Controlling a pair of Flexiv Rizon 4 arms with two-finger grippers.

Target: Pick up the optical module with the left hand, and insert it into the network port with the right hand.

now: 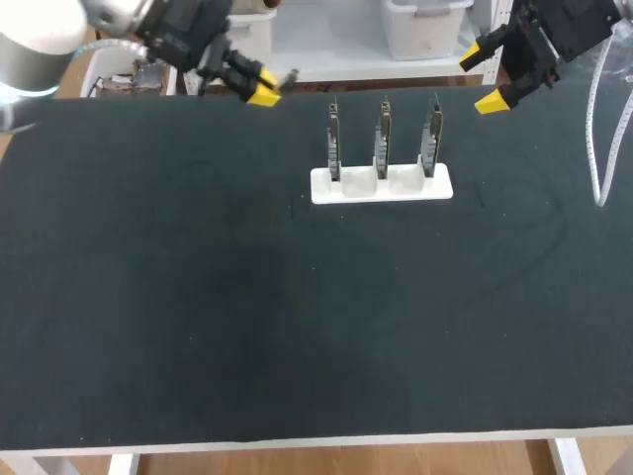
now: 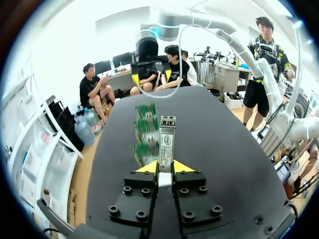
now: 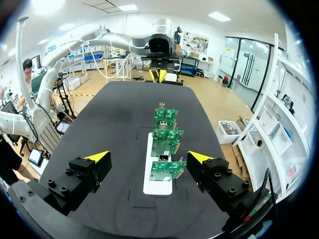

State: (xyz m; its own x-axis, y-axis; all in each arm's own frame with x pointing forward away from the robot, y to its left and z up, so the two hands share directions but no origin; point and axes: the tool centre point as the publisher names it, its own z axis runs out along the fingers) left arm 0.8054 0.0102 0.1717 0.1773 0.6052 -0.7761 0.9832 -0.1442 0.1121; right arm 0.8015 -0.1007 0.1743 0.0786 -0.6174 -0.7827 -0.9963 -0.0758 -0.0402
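Head cam: my left gripper [image 1: 259, 87] sits at the far edge of the table [image 1: 198, 297], fingers pinched on the optical module [image 1: 288, 75], which pokes out past the tips. Right gripper [image 1: 484, 78] is spread wide, nothing in it, hanging beyond the white holder [image 1: 381, 185] w/ three upright boards [image 1: 382, 139].
Left wrist cam: I see the optical module clamped between both fingers, boards ahead.
Right wrist cam: fingers wide apart, holder & boards ahead, between them.
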